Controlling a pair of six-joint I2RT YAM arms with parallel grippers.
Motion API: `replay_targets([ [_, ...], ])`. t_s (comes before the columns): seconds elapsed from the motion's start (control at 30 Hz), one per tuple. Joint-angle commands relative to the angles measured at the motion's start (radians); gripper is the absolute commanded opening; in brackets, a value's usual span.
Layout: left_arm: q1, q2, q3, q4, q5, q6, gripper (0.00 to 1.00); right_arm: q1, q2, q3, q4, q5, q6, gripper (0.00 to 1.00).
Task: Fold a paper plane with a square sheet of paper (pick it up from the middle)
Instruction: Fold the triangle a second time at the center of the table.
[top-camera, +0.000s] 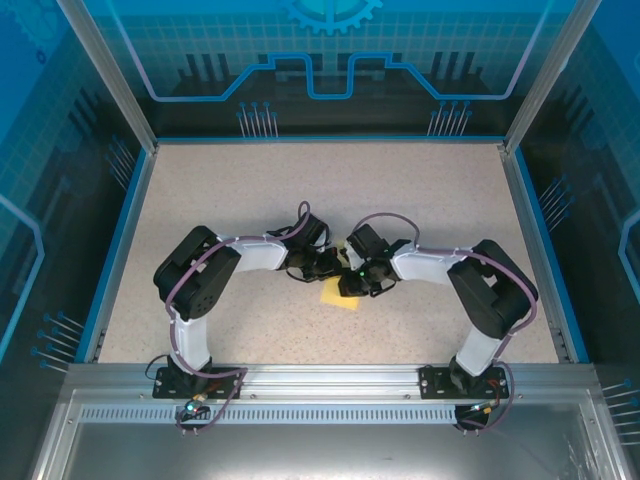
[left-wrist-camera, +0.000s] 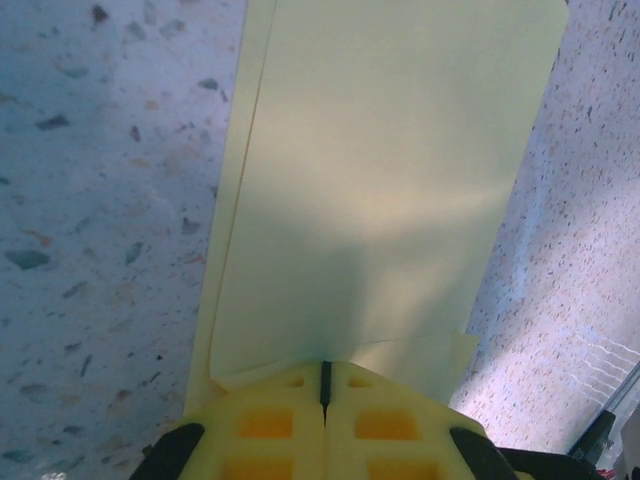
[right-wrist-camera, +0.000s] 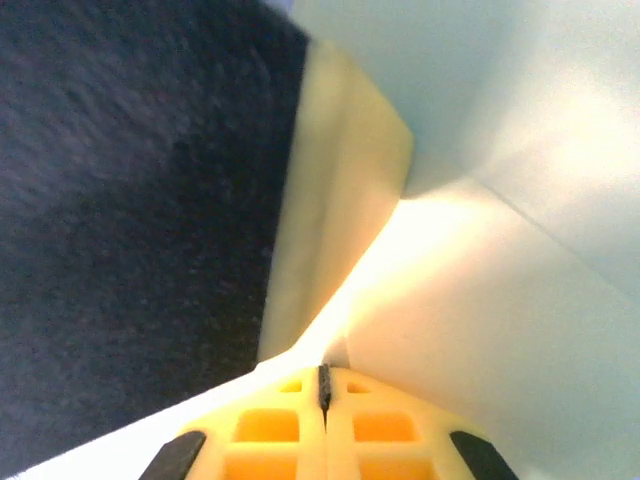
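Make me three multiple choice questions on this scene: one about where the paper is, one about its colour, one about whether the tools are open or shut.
1. Where is the paper?
A. between the left tool and right tool
B. far left corner
C. near edge

2. Its colour?
A. blue
B. pale yellow
C. red

3. The tools are:
A. both open
B. one open
C. both shut on the paper

Answers: A, the top view shows it where the tools meet; B, it is yellow in the left wrist view; C, both wrist views show them closed on it.

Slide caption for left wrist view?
Left gripper, jaws shut on the folded pale yellow paper sheet, speckled table behind.
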Motion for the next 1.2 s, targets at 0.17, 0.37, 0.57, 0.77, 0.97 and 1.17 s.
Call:
replay_targets([
  [0.17,-0.005,0.074,-0.055,-0.103,-0.129,-0.005,0.0,-0.005,-0.115,-0.276,-0.024,-0.034,0.024,0.0],
  [0.37,-0.004,0.073,-0.055,-0.095,-0.123,-0.003,0.0,-0.017,-0.213,-0.35,-0.016,-0.056,0.051,0.0],
  [0.57,-0.006,0.073,-0.05,-0.095,-0.117,-0.005,0.0,-0.042,-0.341,-0.215,-0.014,-0.072,0.068,0.0],
  [0.77,-0.007,0.078,-0.043,-0.089,-0.107,-0.013,0.0,-0.047,-0.169,-0.076,0.036,-0.035,0.043,0.0],
  [0.97,-0.01,0.076,-0.044,-0.089,-0.108,-0.016,0.0,-0.03,-0.025,-0.023,0.074,-0.038,0.049,0.0],
  [1.17,-0.009,0.078,-0.05,-0.096,-0.119,-0.028,0.0,-0.026,-0.058,-0.127,0.035,-0.021,0.048,0.0],
])
